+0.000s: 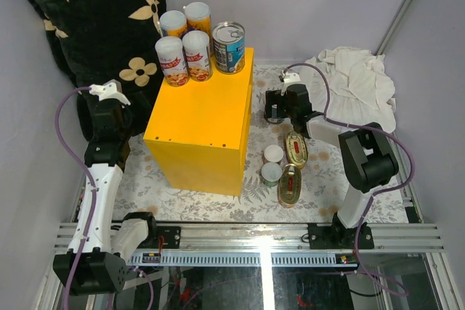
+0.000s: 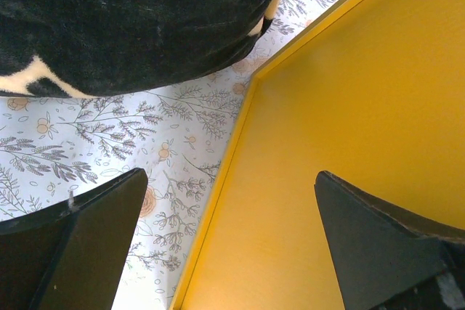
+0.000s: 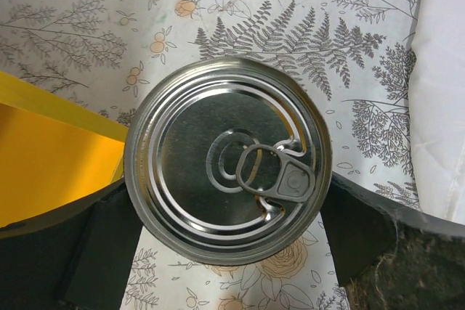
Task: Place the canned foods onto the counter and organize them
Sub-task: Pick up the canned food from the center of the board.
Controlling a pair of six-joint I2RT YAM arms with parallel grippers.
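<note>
we see the left gripper spread wide and bare over the smooth edge of the tall yellow box. the right gripper gapes wide around a round, ridged silver-topped can standing on the floral cloth beside the box. four slim white-lidded cans and a blue-labelled can stand at the box's far edge. two oval gold tins lie on the cloth.
</note>
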